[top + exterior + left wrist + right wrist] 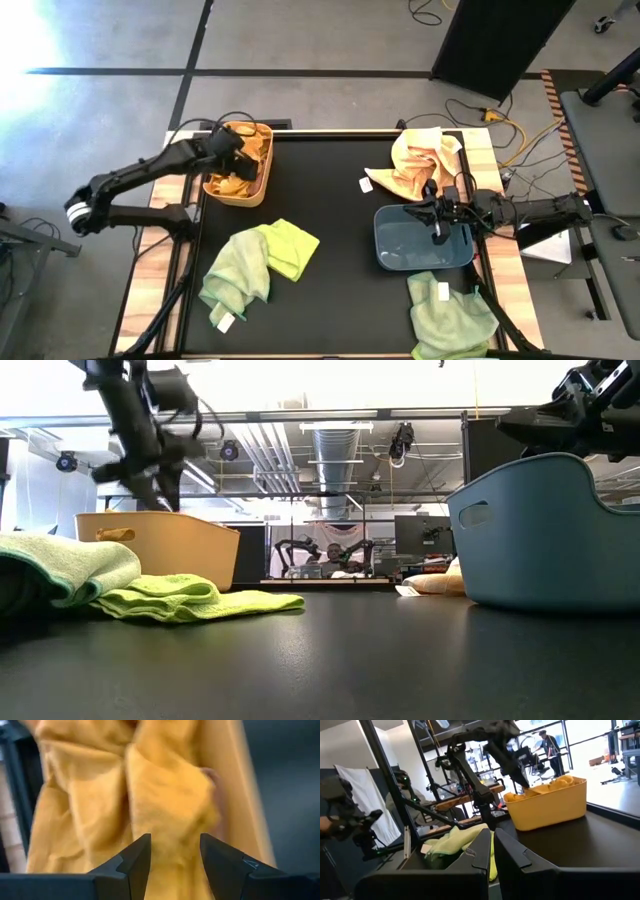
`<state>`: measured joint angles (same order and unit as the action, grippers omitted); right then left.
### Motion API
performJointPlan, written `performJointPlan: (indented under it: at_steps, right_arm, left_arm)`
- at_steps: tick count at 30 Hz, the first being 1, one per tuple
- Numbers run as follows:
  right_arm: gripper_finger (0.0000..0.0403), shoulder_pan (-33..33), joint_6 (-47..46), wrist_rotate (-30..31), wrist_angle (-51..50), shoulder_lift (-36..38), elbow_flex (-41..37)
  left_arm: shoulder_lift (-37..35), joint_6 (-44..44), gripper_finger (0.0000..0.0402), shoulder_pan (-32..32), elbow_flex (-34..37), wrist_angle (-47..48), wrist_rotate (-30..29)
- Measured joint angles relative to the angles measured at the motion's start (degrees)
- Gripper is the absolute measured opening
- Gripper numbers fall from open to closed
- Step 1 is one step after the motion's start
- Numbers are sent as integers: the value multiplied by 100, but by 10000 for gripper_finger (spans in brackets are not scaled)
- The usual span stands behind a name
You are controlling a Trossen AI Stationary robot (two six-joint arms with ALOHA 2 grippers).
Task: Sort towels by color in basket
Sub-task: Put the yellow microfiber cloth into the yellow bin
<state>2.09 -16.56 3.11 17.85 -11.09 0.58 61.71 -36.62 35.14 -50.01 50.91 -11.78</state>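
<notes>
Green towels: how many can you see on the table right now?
3. A bright green towel lies left of centre, a paler green towel overlaps its near-left side, and another pale green towel sits near the blue basket. More may be hidden.

One basket (262, 192) sat at the table's (340, 280) upper left, holding towels (240, 185). Another basket (385, 250) stood right of centre. More towels (262, 262) lay between them.
</notes>
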Motion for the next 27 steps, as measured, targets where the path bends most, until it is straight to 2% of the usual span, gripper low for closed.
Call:
performJointPlan:
  at_steps: [3,5,7,12,15,18,21,27]
  right_arm:
    - [13,0,0,0,7,0,1]
    - [13,0,0,-1,9,0,0]
    - [13,0,0,0,9,0,1]
    - [13,0,11,1,20,0,0]
    - [13,0,250,80,125,0,11]
    - [13,0,381,664,-345,-35,346]
    - [13,0,514,1603,-1479,-321,1089]
    - [13,-13,-21,3698,-3820,-1865,2682]
  left_arm:
    - [147,-91,155,220,414,-670,-473]
    - [324,-86,155,475,615,-1344,-551]
    - [590,-5,155,737,752,-1986,-298]
    - [1484,147,155,1258,971,-3189,827]
    - [1986,133,155,1380,1015,-3687,984]
    - [2320,184,155,1388,1006,-4056,1019]
    - [2452,418,155,1390,1004,-4204,996]
    - [2204,790,160,1392,1020,-4068,908]
